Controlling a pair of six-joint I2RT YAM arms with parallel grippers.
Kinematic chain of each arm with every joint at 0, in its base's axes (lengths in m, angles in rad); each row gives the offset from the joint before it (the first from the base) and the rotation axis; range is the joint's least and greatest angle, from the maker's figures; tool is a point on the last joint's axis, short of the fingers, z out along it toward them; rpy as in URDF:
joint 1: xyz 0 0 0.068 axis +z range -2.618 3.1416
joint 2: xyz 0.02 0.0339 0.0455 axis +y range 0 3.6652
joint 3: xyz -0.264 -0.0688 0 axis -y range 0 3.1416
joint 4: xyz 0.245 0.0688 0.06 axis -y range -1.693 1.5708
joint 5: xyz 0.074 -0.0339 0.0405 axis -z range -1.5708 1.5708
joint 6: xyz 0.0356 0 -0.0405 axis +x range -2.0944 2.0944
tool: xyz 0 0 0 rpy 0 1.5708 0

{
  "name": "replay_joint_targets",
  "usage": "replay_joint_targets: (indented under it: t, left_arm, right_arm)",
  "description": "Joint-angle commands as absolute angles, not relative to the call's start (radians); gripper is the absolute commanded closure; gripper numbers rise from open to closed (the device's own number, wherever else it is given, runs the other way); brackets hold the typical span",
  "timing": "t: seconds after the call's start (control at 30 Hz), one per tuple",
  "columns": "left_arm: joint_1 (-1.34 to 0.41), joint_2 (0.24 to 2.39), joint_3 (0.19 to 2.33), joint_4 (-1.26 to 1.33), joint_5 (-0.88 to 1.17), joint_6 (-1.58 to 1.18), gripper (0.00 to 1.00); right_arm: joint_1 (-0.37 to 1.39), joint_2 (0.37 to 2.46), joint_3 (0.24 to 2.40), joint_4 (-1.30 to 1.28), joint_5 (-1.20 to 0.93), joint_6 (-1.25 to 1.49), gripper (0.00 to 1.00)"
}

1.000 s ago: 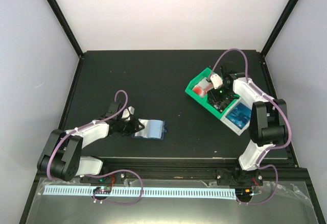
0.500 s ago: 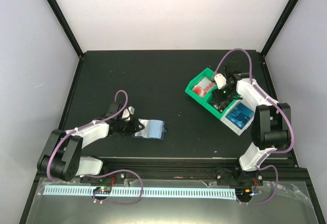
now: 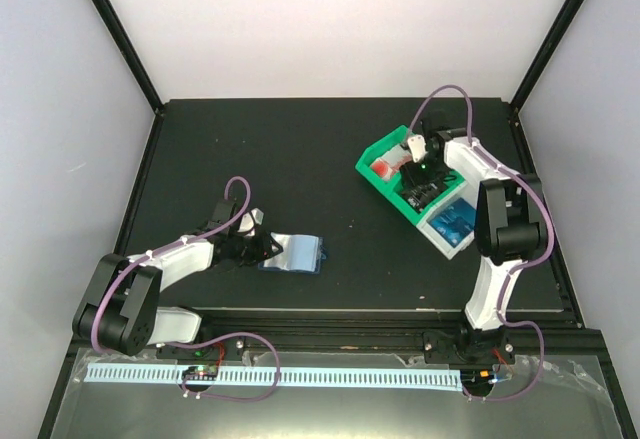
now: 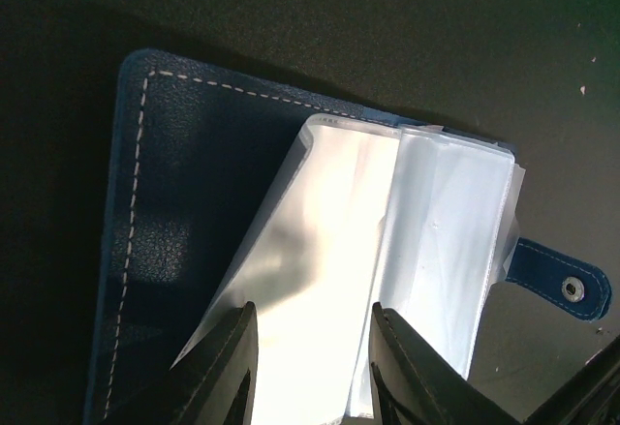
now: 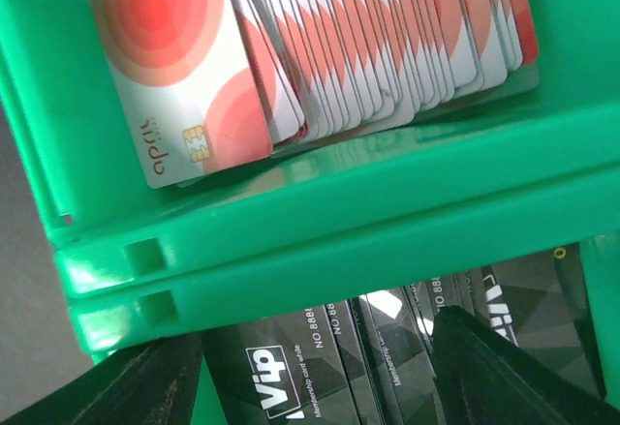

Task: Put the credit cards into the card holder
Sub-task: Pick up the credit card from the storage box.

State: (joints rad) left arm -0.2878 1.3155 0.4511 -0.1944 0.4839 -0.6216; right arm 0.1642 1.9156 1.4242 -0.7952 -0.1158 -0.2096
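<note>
The right pincer has swung across the green bin and spread wide. It now hovers empty over black cards, and the bin has been nudged left on the tabletop. The red-and-white credit cards lie unpicked in the other compartment. The left pincer straddles a clear sleeve of the open card holder; whether it pinches, I cannot tell.

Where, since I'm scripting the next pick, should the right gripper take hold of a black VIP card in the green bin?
Probably its top edge, from straight above. The black VIP cards lie fanned out, overlapping, faces up, and the green bin walls off their sides. The end card's printed face is bare, leaving room for a finger. The open right gripper hangs above that row.
</note>
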Motion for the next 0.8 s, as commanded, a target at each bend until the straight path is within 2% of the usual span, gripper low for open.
replay_joint_targets:
  t: [0.0, 0.1, 0.23, 0.47, 0.63, 0.77]
  left_arm:
    - [-0.287, 1.334, 0.451, -0.262, 0.393, -0.615, 0.66]
    - [-0.287, 1.331, 0.451, -0.268, 0.393, -0.614, 0.66]
    - [-0.287, 1.324, 0.446, -0.266, 0.39, -0.615, 0.66]
    - [-0.287, 1.323, 0.447, -0.27, 0.406, -0.615, 0.66]
    - [-0.287, 1.299, 0.437, -0.271, 0.402, -0.62, 0.66]
    - [-0.287, 1.299, 0.436, -0.27, 0.403, -0.62, 0.66]
  right_arm:
    - [0.199, 1.958, 1.495, -0.746, -0.139, -0.127, 0.33]
    - [0.198, 1.973, 1.482, -0.76, -0.115, -0.114, 0.34]
    - [0.199, 1.95, 1.414, -0.763, -0.109, -0.116, 0.41]
    - [0.199, 1.937, 1.362, -0.77, -0.081, -0.101, 0.39]
    - [0.2, 1.941, 1.365, -0.793, -0.142, -0.094, 0.49]
    - [0.199, 1.908, 1.362, -0.795, -0.162, -0.085, 0.51]
